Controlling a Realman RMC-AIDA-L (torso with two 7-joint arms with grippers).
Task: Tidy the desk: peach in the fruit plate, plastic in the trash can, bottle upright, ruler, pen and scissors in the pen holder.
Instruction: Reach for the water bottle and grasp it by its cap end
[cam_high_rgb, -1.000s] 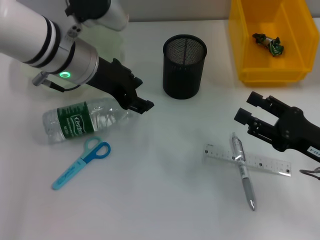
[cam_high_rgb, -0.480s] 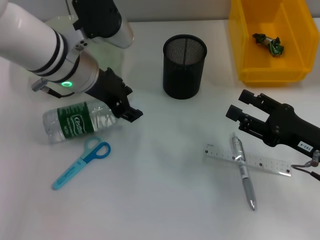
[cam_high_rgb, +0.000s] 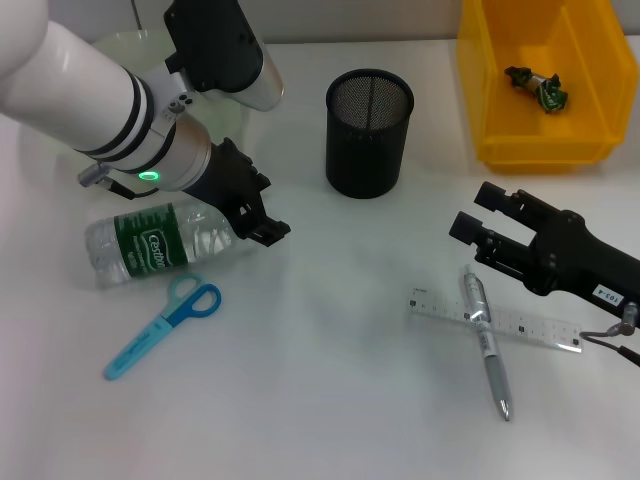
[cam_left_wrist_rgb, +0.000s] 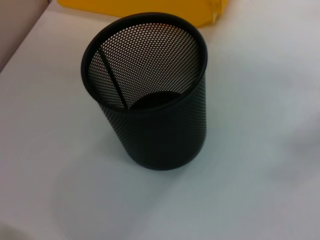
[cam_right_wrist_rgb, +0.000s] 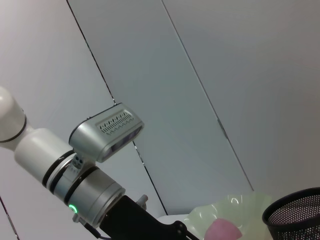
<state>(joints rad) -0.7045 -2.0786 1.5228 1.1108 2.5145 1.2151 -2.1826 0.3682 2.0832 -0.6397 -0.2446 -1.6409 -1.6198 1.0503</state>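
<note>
A: Where is the left claw (cam_high_rgb: 262, 222) located, and what state is recorded for it?

B: It is positioned low over the desk (cam_high_rgb: 330, 340), at the cap end of the bottle (cam_high_rgb: 160, 242). Whether its fingers are apart or together cannot be told, and contact with the bottle cannot be confirmed.

A: How is the bottle placed?

B: The bottle is laid on its side at the left of the desk, with its green label turned upward. The scissors (cam_high_rgb: 162, 326), with blue handles, are laid just in front of it, apart from it.

A: What is recorded for the right claw (cam_high_rgb: 475, 228)?

B: It is held at the right of the desk with its fingers spread apart, and nothing is gripped. It is pointed toward the middle of the desk, just behind the pen (cam_high_rgb: 485, 338) and ruler (cam_high_rgb: 530, 327).

A: How are those two items arranged?

B: The pen is laid across the clear ruler, so that a cross is formed. Both are flat on the desk.

A: Where is the holder (cam_high_rgb: 369, 132)?

B: The black mesh holder is stood upright at the rear centre of the desk. In the left wrist view it (cam_left_wrist_rgb: 150, 95) is shown with nothing inside.

A: What else is placed?

B: A yellow bin (cam_high_rgb: 545, 85) is set at the rear right, and a crumpled wrapper (cam_high_rgb: 537, 85) is seen inside it. In the right wrist view, a peach (cam_right_wrist_rgb: 223, 231) is seen inside a pale green plate (cam_right_wrist_rgb: 250, 205), beside the holder.
</note>
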